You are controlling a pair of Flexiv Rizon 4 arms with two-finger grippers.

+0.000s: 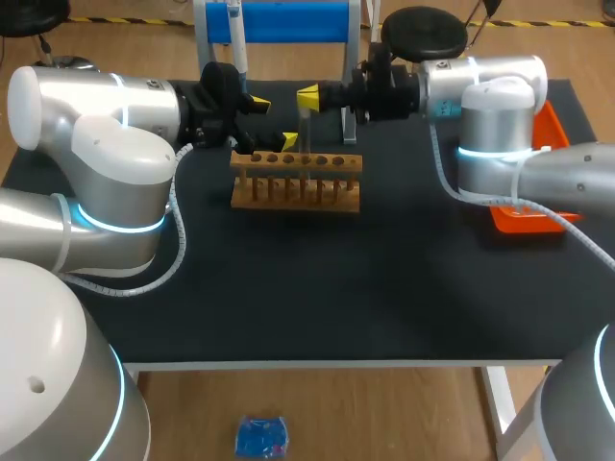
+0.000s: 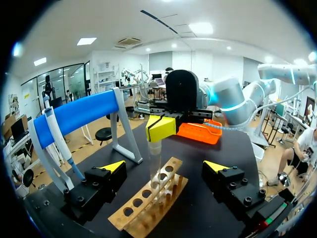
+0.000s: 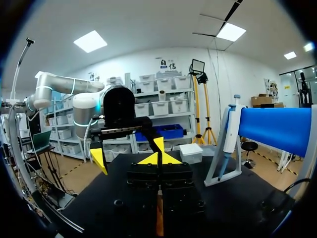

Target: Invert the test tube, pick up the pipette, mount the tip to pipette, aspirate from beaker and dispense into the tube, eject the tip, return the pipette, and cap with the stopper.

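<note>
Test tube: the test tube (image 2: 155,161) is upright, its long axis vertical, over the wooden rack (image 1: 296,187). Its lower end reaches down to the row of holes, but I cannot tell whether it sits in one.
Right pincer: the right pincer (image 1: 307,96) comes in level from the right. It is clamped on the tube's upper end, with the yellow tips pressing it from two sides.
Left pincer: the left pincer (image 2: 163,168) hangs by the rack's left end with its fingers wide apart, gripping nothing.
Key relation: seen from the left pincer, the tube lies straight ahead on the midline of its gap. It is beyond the tips, not between them. The two pincers face each other over the rack.
Nearer arm: the right, since it has the tube in its grip.
Next move, as a judgement: inverting means swinging that vertical axis end over end. The tube probably has to be lifted clear of the rack first so it does not knock the wood.
Pipette: the pipette (image 2: 58,144) hangs on the blue stand (image 2: 79,114) behind the rack, untouched and on the left arm's side.
</note>
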